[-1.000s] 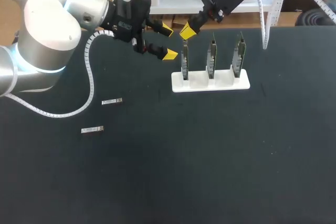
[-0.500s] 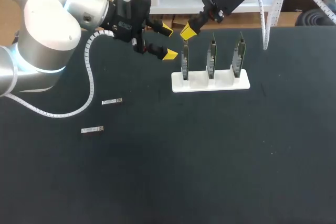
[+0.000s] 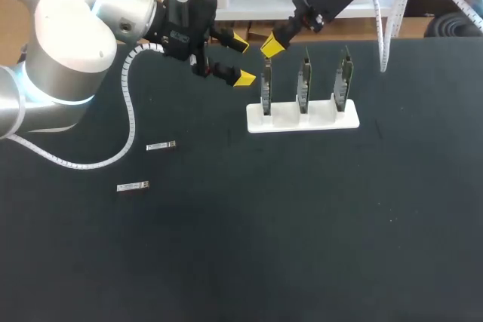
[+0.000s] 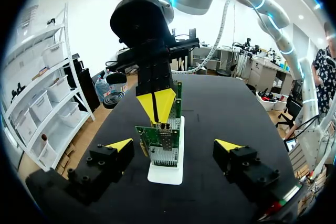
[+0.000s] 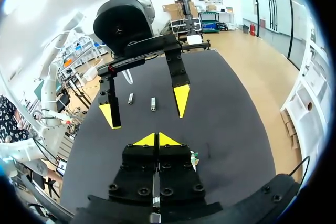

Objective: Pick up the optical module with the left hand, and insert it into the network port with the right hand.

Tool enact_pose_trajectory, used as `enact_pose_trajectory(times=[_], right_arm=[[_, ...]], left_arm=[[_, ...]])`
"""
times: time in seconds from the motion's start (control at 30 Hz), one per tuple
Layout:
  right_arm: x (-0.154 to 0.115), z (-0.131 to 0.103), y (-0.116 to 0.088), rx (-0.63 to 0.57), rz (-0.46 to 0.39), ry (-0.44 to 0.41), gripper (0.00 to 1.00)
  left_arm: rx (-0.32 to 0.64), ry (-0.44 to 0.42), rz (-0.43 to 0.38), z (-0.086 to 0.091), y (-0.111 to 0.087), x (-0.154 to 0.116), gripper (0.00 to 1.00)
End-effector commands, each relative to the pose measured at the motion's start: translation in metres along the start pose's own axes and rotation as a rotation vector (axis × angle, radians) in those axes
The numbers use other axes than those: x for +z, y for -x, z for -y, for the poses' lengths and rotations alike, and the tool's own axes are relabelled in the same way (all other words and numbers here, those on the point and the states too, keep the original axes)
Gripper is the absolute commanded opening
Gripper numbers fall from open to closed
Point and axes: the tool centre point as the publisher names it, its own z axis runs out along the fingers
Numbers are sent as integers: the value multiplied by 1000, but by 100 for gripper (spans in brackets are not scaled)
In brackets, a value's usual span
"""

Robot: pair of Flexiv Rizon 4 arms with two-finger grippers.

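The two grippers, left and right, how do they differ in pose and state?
The left gripper is open, its fingers spread wide; the right gripper has its tips pressed together. The left gripper sits beside the board rack, pointing sideways at it; the right gripper points down at the top of the end board. Both have black fingers with yellow tips and are above the table at the rack's left end.

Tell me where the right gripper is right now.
Head view: the right gripper hangs just above the leftmost card in the white stand, with the open left gripper close beside it.
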Motion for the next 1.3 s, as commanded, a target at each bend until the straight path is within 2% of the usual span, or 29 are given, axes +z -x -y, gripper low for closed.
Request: enact_pose_trajectory(times=[0.03,0.93,1.13,1.3], right_arm=[[5,3,-6,2,1,5,0],[11,6,-11,19,-27,18,0],[7,6,-10,17,-17,12,0],[-2,4,-7,9,23,2,0]], left_arm=[[-2,-1,-5,-1,1,0,100],[-2,-1,-5,-1,1,0,100],[-2,-1,-5,-1,1,0,100],[-2,-1,-5,-1,1,0,100]])
